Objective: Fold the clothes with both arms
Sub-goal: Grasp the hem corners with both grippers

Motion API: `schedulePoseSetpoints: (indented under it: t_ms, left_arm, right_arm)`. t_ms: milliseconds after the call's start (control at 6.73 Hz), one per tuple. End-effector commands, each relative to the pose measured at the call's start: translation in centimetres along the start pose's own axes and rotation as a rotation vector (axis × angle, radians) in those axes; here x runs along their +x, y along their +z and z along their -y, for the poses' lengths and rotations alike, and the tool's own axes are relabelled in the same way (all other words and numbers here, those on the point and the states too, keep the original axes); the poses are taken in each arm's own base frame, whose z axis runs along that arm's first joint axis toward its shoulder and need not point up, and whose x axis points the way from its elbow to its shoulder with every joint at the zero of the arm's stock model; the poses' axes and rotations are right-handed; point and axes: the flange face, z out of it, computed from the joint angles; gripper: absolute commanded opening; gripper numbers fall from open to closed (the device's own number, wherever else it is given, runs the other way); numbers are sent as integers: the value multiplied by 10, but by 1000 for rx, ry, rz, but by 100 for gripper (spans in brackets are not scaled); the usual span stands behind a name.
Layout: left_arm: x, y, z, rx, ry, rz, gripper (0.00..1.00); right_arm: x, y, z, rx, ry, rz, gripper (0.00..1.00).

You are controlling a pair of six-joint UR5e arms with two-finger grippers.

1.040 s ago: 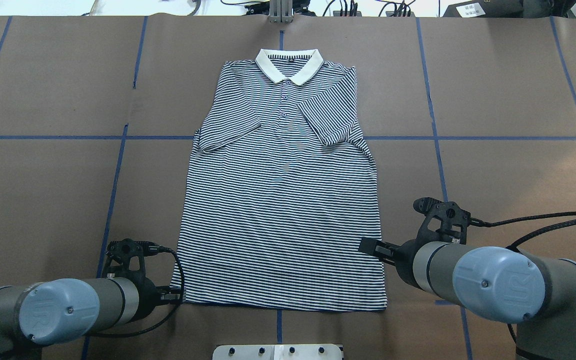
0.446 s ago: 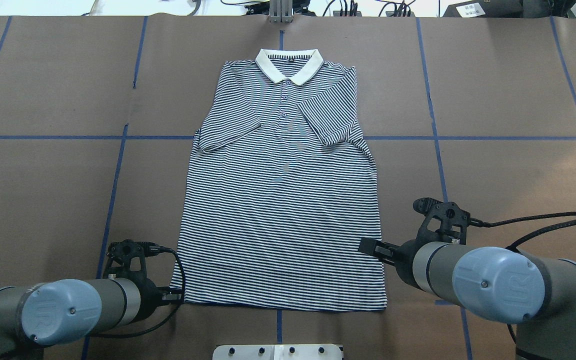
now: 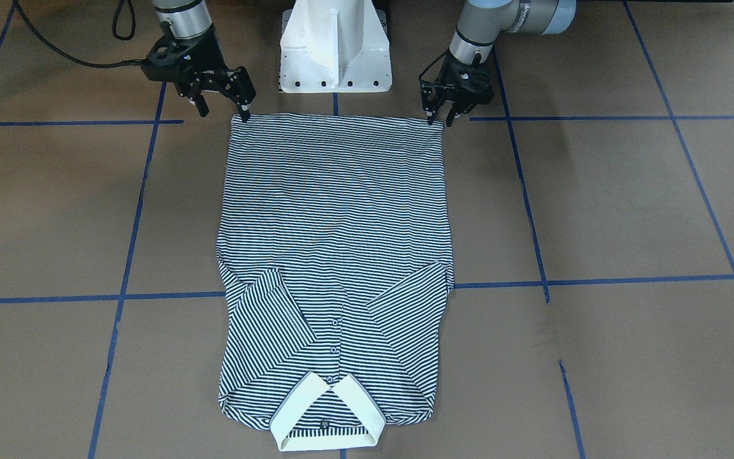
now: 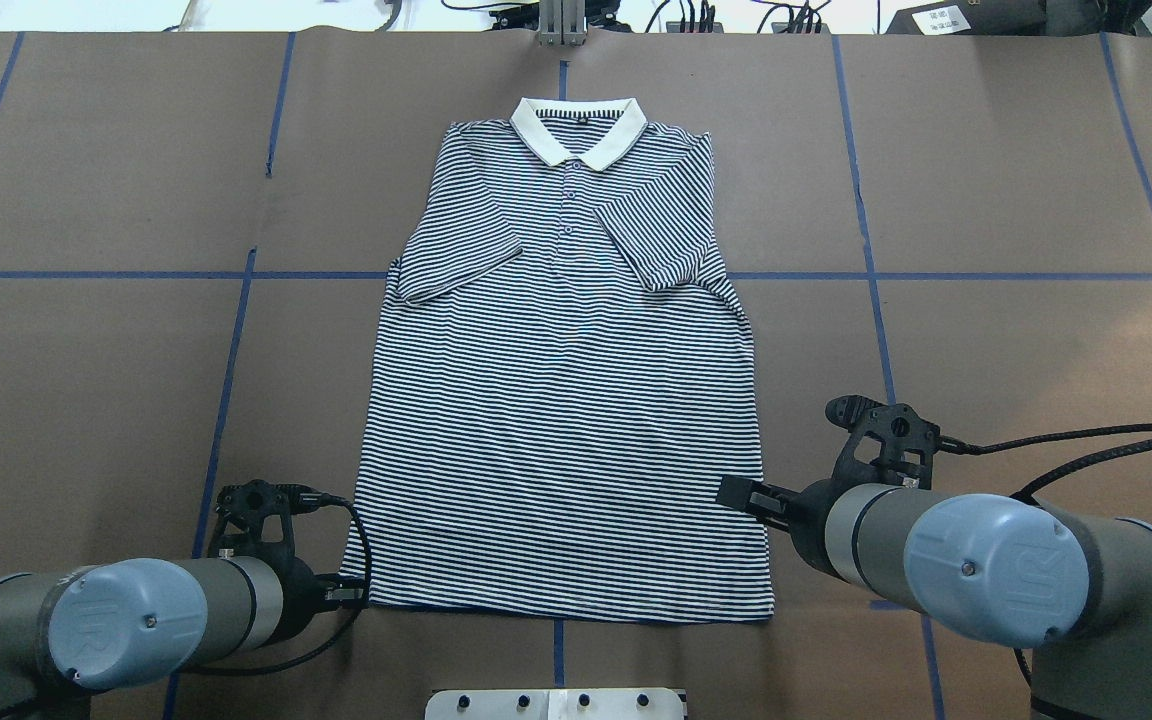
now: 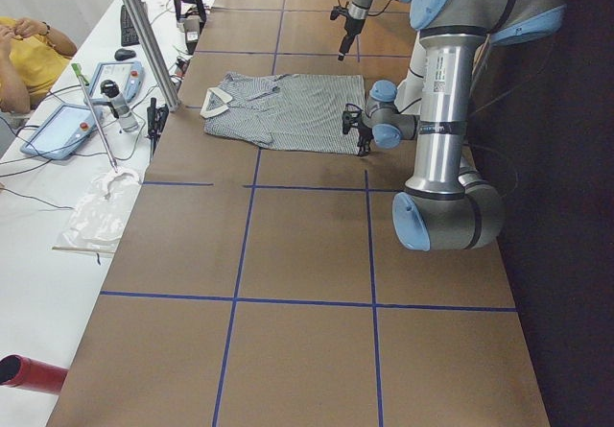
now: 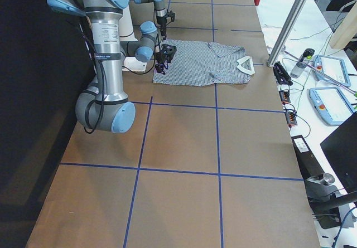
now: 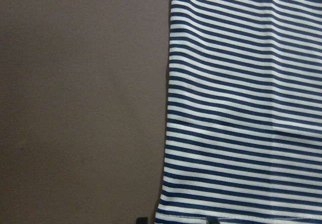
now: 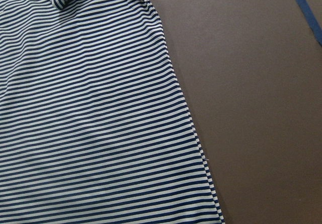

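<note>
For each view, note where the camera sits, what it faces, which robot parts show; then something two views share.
Overhead: behind robot, above shirt; left arm, right arm.
Front-facing: opposite, facing robot; left end effector, right end effector.
Exterior left: table's left end; left arm near.
Exterior right: table's right end; right arm near.
Left wrist: shirt edge, fingertips.
Right wrist: shirt edge only.
Shared: collar, overhead and front-facing.
</note>
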Motion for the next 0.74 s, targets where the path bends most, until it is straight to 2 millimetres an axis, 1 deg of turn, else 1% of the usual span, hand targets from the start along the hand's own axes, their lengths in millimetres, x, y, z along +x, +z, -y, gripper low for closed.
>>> schedulePoseSetpoints:
  t_ms: [0, 149, 446, 594]
  left_arm:
    - [0, 1, 0, 0, 0, 1, 49]
    - [-1, 4, -1, -2, 1, 7, 49]
    - [6, 10, 0, -2, 1, 4, 48]
    - [8, 13, 0, -2, 1, 6, 45]
  right_arm:
    - [0, 0, 0, 0, 0, 0, 96]
    - [1, 1, 0, 0, 0, -2, 96]
    - [0, 0, 0, 0, 0, 0, 96]
    - [0, 0, 0, 0, 0, 0, 96]
